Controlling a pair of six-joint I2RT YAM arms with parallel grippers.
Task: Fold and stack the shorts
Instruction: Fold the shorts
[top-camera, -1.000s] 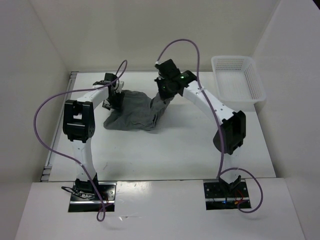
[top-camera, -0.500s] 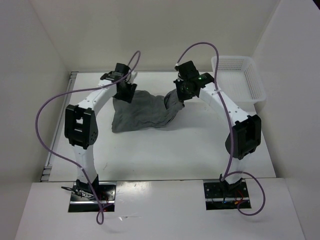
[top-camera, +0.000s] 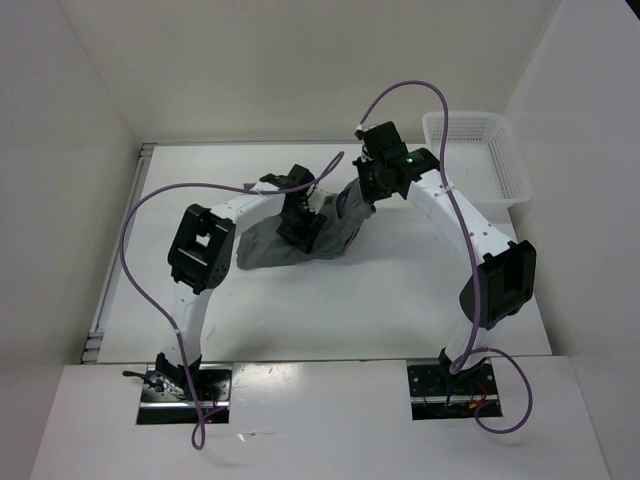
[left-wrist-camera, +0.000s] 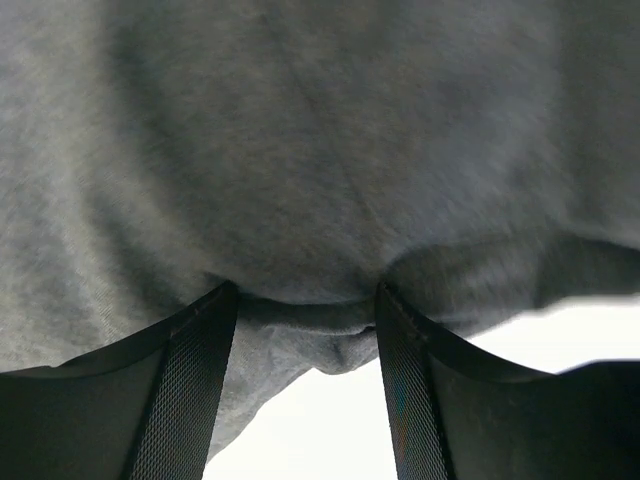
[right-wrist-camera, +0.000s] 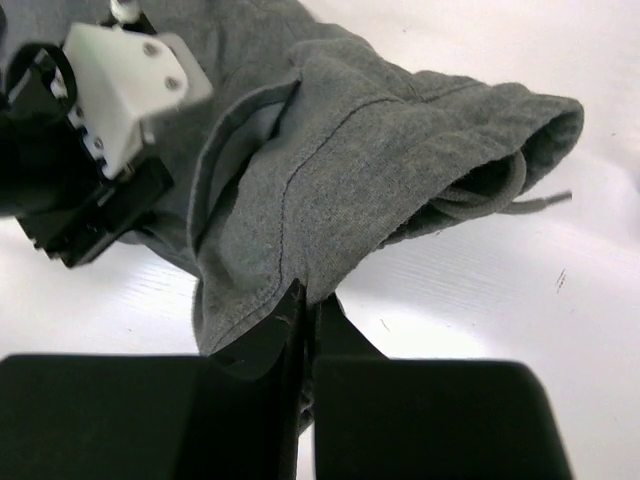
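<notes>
Top external: one pair of shorts (top-camera: 265, 250), clamped by right end effector (top-camera: 358, 195).

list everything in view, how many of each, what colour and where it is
shorts: one, grey, bunched mid-table between both grippers
basket: one, white mesh, far right corner of the table
table: one, white, under everything
cables: two, purple, one looping off each arm
arms: two, white and black, bases at the near edge
left gripper: black, shorts fabric bunched between its fingers
right gripper: black, shut on a hem of the shorts
</notes>
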